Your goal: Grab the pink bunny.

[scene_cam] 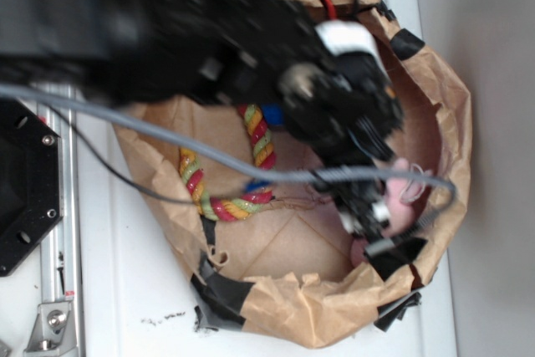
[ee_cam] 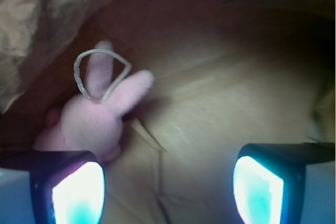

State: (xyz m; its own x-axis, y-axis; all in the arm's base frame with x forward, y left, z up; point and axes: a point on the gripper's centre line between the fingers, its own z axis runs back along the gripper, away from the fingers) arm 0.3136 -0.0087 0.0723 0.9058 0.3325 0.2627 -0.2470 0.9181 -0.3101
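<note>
**Bunny off to one side of the open jaws**

From the exterior view, the gripper (scene_cam: 372, 206) is down inside the paper bag (scene_cam: 334, 311), near its far wall. The bunny (scene_cam: 403, 198) shows as a patch of pink right against the gripper tip, mostly hidden by it and by the grey cable (scene_cam: 167, 135). The rope toy (scene_cam: 251, 181) lies well back from the tip, toward the arm's base. Whether the jaws are apart I cannot tell from here.

From the wrist view, the jaws stand wide apart, with nothing between them but bare bag floor. The bunny (ee_cam: 92, 121) sits just ahead of the left-hand finger (ee_cam: 68, 184) rather than in the gap, its ears pointing up and away from the gripper; a thin loop crosses them. To my eye the grab needs a sideways shift toward that finger before closing.
</note>
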